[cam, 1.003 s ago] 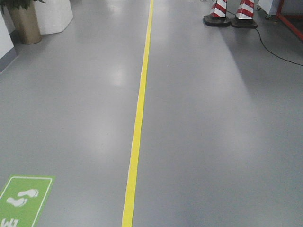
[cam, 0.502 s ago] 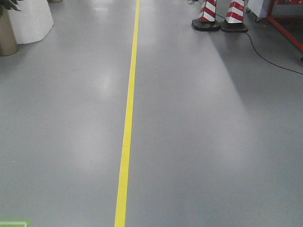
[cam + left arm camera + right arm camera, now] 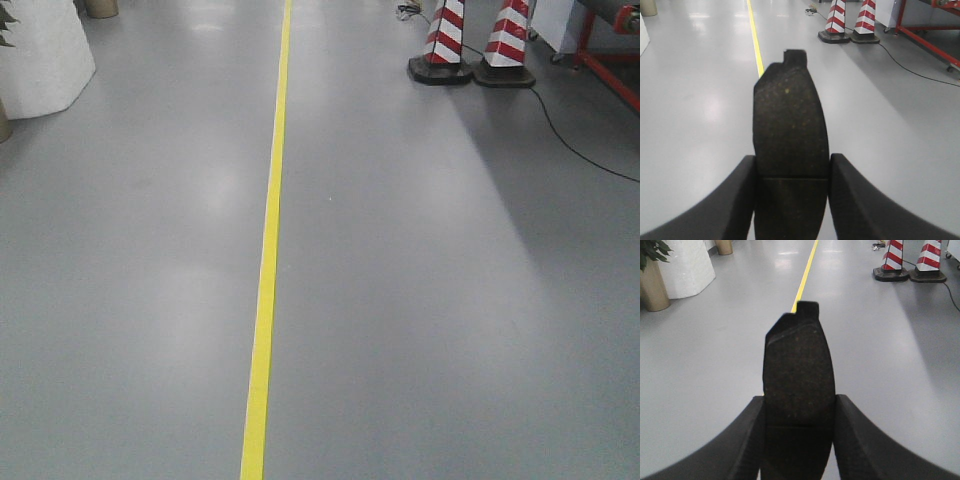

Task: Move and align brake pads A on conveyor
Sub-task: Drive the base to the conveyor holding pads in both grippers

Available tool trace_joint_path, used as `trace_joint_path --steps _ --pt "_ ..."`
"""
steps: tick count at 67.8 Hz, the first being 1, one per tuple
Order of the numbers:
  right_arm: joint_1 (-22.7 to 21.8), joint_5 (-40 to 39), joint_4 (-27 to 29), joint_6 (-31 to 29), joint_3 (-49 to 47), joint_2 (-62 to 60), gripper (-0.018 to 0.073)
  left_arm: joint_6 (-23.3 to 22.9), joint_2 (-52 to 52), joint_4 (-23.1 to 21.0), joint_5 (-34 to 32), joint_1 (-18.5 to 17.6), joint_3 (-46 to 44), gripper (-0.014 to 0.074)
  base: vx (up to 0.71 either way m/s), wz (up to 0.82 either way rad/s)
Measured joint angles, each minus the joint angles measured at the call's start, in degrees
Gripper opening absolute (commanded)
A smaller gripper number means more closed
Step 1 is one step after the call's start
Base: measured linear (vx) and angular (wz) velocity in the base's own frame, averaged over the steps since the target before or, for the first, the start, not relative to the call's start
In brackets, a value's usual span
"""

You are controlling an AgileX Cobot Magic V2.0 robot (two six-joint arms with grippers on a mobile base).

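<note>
Forward travel of the mobile base carried the green floor sticker out of the front view, with the yellow line (image 3: 268, 260) now running toward the striped cones (image 3: 470, 45). Transport step was judged in hand. Left gripper (image 3: 792, 172) clamped the left-hand pad (image 3: 789, 115) between its fingers, tab end outward; right gripper (image 3: 799, 412) likewise held the right-hand pad (image 3: 799, 360). The conveyor was partly in view; the next move called for reaching it, then setting both pads down squarely.

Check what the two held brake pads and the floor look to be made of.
The left brake pad, in the left gripper: dark, matte, grainy with pale flecks, likely pressed friction composite. The right brake pad, in the right gripper: same rough speckled face. The floor: smooth grey, semi-gloss with soft light glare, probably a coated or epoxy finish; unconfirmed.
</note>
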Motion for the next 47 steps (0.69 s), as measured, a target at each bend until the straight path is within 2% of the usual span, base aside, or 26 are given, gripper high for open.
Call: trace_joint_path --steps 47 --pt "0.0 0.0 0.0 0.0 0.0 0.0 -0.0007 0.0 0.0 0.0 0.0 0.0 0.0 -0.0006 0.66 0.01"
